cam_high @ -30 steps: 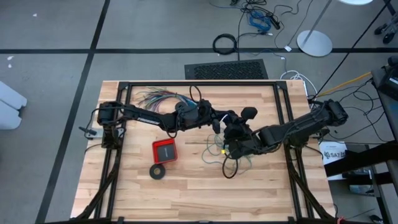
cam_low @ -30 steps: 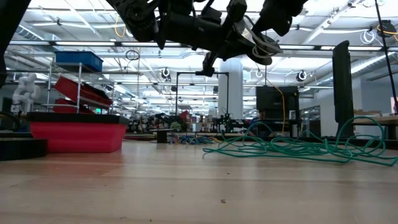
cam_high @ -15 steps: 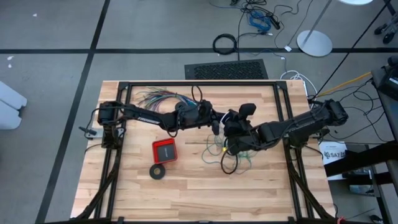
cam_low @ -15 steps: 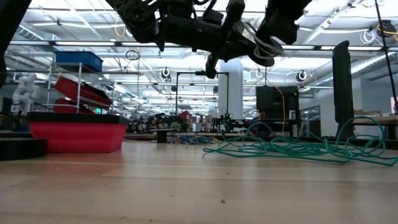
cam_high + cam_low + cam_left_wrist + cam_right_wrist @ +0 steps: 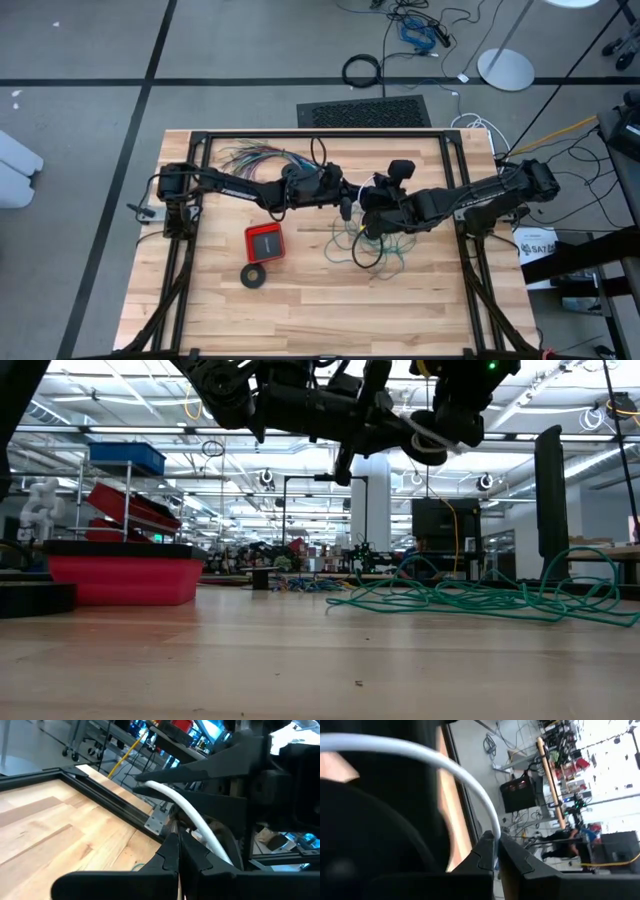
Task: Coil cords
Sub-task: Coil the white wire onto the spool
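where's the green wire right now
In the high view, the teal-green wire lies loosely tangled on the table's right-centre, below the right gripper, right of the red box.

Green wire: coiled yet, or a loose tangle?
Loose tangle. The green wire sprawls in uneven loops across the table; the low view shows it spread flat, not wound.

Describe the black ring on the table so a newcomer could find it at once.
Start at the wooden table and find the red square box on its left half. The black ring lies flat just beside it, toward the table's near edge. Unlike the loose teal-green wire, it is a solid tape-like hoop.
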Controlling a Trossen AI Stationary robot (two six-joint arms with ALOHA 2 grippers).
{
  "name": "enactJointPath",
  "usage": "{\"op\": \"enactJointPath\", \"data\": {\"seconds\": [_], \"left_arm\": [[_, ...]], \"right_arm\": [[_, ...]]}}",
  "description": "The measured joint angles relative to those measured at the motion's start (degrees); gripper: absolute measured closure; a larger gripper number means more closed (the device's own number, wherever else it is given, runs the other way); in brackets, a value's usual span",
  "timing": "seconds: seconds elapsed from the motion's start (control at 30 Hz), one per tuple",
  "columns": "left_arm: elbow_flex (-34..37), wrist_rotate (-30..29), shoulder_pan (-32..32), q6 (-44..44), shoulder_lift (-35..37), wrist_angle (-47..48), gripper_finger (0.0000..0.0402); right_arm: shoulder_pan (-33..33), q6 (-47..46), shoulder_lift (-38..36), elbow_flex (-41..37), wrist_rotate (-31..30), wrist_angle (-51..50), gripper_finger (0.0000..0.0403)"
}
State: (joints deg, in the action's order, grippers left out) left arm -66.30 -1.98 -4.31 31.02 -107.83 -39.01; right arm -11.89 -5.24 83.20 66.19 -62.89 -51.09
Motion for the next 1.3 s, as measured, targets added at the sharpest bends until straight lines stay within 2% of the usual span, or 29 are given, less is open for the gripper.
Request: {"op": "enactJointPath", "data": {"seconds": [0.27,0.67,0.83,1.3], "left_arm": [[0.00,0.82,-0.01,-0.28,0.00,0.33,0.0401],[0.00,0.84,-0.18,-1.94,0.00,0.75,0.0401],[-0.02,0.40,-0.76,-2.43,0.02,-0.15,0.0401],[-0.09,1.82,-3.53,7.04,0.07,-6.34,0.0401]], "right_arm": [[0.23,-1.96,-0.04,0.00,2.99,-1.06,0.0403],[-0.17,-4.56,0.03,-0.02,4.22,-4.14,0.0403],[-2.43,-5.57,0.11,-0.09,-3.44,-5.13,0.0403],[-7.19,-5.70,0.37,-0.09,-18.96,-0.90,0.0403]]}}
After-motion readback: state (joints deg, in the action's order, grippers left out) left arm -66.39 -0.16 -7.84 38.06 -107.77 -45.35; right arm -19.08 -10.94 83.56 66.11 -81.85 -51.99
